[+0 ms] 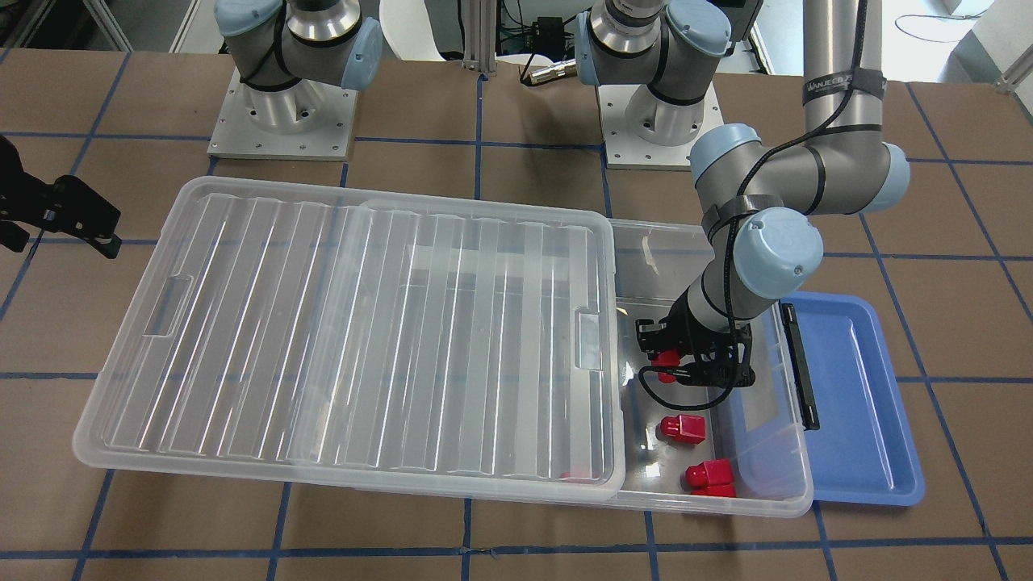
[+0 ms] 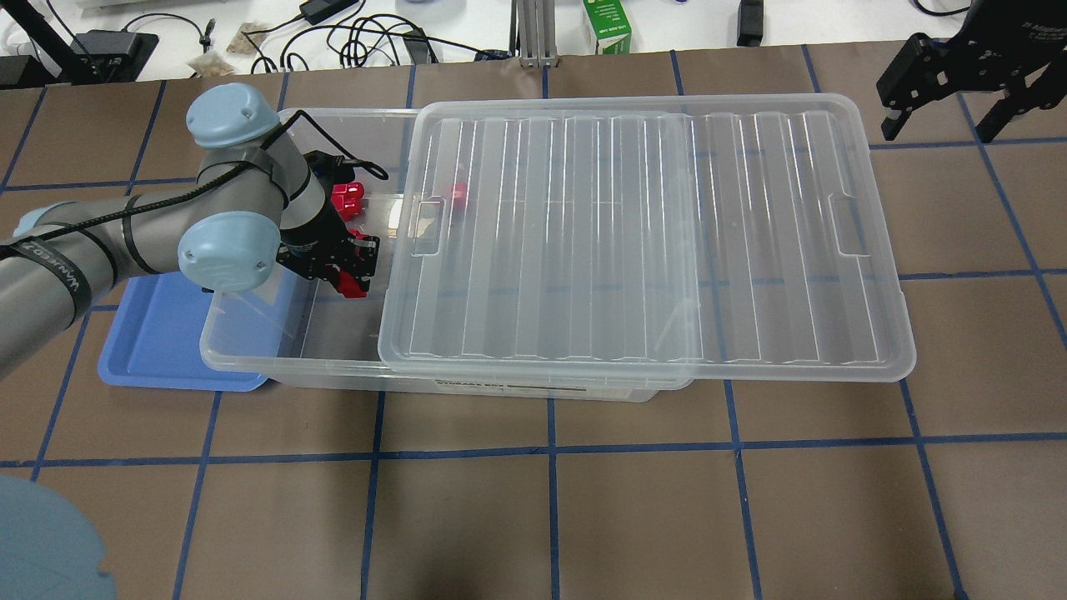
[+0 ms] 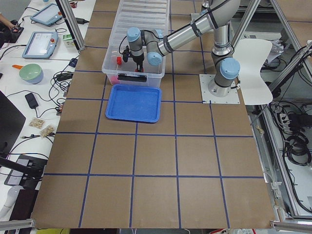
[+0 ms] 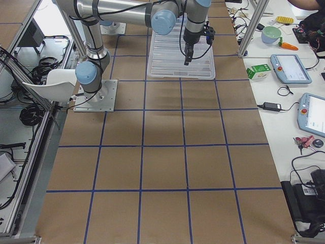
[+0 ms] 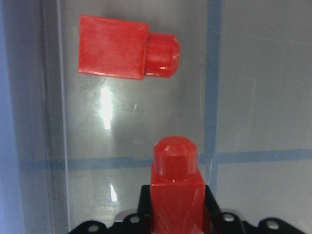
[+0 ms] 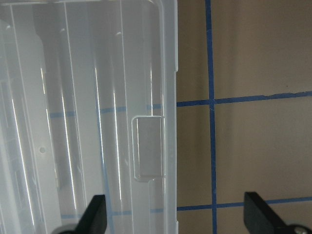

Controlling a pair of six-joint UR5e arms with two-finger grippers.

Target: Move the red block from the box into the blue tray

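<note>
My left gripper (image 1: 684,365) reaches down into the open end of the clear box (image 1: 795,504) and is shut on a red block (image 5: 176,192), whose stub end points away from the wrist. It also shows in the overhead view (image 2: 353,284). Two more red blocks (image 1: 683,428) (image 1: 710,478) lie on the box floor, and another (image 2: 458,193) shows through the lid. The blue tray (image 1: 855,403) lies just outside the box's latch end. My right gripper (image 2: 942,117) is open and empty, past the far end of the lid.
The ribbed clear lid (image 1: 363,323) is slid aside, covers most of the box and overhangs its end. A black latch (image 1: 799,363) sits on the box wall between my left gripper and the tray. Brown table with blue tape lines (image 2: 550,450) lies all around.
</note>
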